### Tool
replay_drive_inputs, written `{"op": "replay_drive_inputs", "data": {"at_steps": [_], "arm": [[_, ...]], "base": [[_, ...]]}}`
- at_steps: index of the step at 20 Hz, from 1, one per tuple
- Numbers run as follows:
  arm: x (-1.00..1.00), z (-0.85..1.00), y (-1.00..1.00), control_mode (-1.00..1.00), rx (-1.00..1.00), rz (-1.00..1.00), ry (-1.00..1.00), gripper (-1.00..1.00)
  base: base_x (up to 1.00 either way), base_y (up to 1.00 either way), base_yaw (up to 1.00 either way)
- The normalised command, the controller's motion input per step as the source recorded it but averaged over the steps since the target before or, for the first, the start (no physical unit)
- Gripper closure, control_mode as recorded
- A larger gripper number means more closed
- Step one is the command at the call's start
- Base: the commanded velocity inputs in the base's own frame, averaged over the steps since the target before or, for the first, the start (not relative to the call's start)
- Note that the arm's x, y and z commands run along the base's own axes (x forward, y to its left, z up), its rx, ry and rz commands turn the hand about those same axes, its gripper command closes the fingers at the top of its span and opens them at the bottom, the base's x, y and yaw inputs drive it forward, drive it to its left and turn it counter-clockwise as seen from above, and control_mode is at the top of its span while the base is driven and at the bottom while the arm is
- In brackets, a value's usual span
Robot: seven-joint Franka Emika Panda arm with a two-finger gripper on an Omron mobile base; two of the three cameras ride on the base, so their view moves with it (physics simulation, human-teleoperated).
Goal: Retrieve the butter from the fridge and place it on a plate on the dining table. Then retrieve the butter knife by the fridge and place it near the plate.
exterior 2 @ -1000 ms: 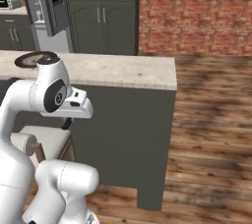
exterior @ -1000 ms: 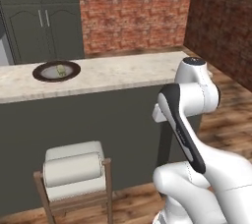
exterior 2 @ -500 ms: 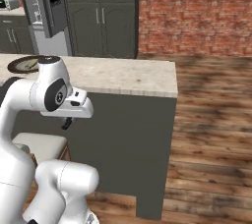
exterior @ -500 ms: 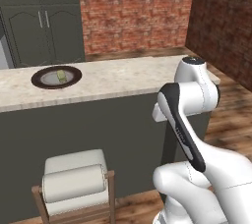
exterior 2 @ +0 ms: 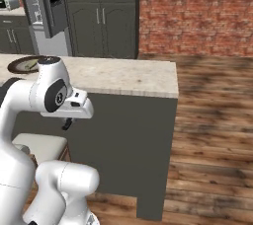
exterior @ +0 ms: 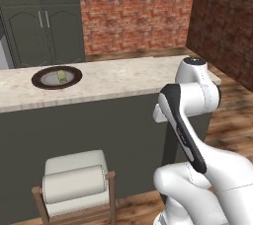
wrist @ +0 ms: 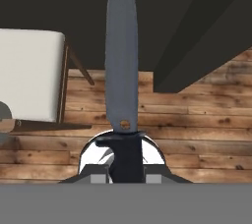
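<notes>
Currently slim grey-bladed butter knife [wrist: 121, 66] pinched at handle between dark gripper [wrist: 126, 161] fingers, blade pointing away from hand, over wooden floor [wrist: 197, 134] beside white cushioned stool [wrist: 29, 78]. Small pale yellow-green butter block [exterior: 61, 75] lies on round brown-rimmed grey plate [exterior: 74, 80], plate on beige speckled stone-topped dining table [exterior: 128, 78]. Light-grey metallic fridge [exterior 2: 47, 7] well behind table, beside dark-grey cabinets [exterior 2: 106, 12].

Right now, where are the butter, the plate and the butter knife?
butter [exterior: 61, 76], left base view, its top face.
plate [exterior: 40, 82], left base view, dark front rim.
butter knife [wrist: 121, 66], hand view, mid-blade.
</notes>
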Motion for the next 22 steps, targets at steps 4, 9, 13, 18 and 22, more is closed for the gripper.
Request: {"op": "replay_drive_inputs", "data": {"at_steps": [4, 9, 13, 18, 22], "arm": [[-0.03, -0.05, 0.04, -1.00, 0.00, 0.00, 0.05, 1.00], [-0.38, -0.01, 0.03, -1.00, 0.00, 0.00, 0.02, 1.00], [-0.40, 0.20, 0.29, -1.00, 0.00, 0.00, 0.00, 1.00], [-0.02, 0.66, 0.53, -1.00, 0.06, -0.04, -0.05, 1.00], [0.20, 0.91, 0.20, -1.00, 0.02, -0.01, -0.05, 1.00]], "base": [[0.00, 0.00, 0.00], [0.00, 0.00, 0.00], [0.00, 0.00, 0.00], [0.00, 0.00, 0.00], [0.00, 0.00, 0.00]]}}
